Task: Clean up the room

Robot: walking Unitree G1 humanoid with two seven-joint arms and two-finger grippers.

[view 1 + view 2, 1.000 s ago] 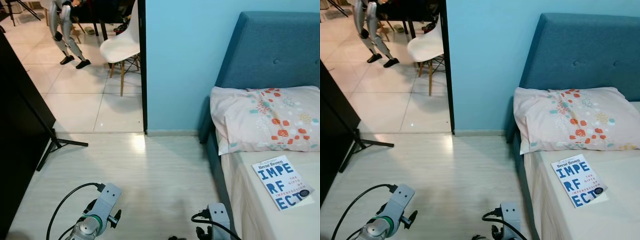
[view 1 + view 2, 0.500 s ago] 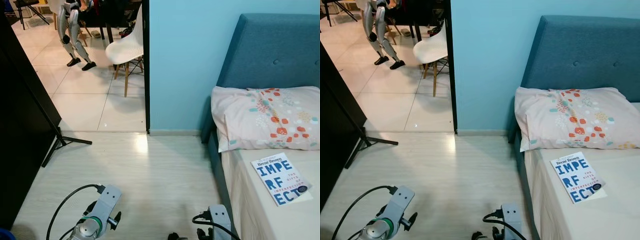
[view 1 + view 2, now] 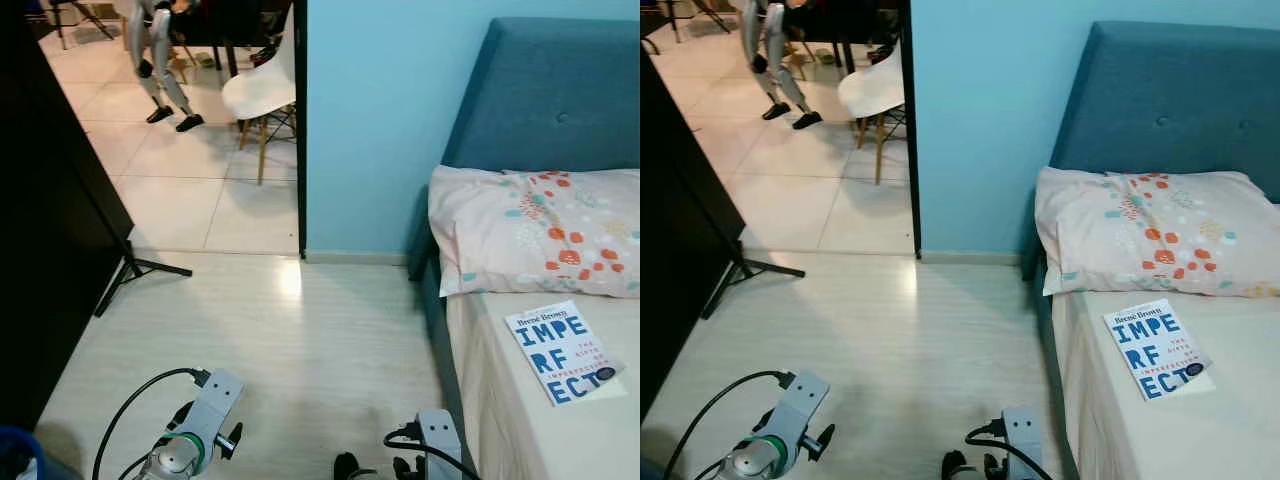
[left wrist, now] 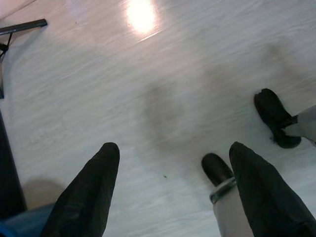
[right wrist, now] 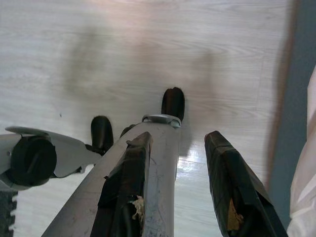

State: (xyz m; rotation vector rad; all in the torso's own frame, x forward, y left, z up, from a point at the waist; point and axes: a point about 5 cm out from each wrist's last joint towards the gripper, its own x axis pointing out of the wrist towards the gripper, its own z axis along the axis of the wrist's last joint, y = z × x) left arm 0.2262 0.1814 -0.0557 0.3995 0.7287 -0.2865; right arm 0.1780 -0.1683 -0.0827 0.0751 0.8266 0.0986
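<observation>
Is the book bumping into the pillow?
Apart. In the right eye view, a strip of bare sheet shows between the book and the lower edge of the pillow. The book lies flat on the bed, below the pillow.

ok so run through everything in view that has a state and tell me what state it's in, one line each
White and blue paperback book: closed, lying flat on the bed, cover up.
Pink patterned pillow: resting against the blue headboard.
Cream bed sheet: smooth, only the book lying on it.
White plastic chair: upright, in the tiled room beyond the doorway.
Left end effector: open, empty, over the floor.
Right end effector: open, empty.
</observation>
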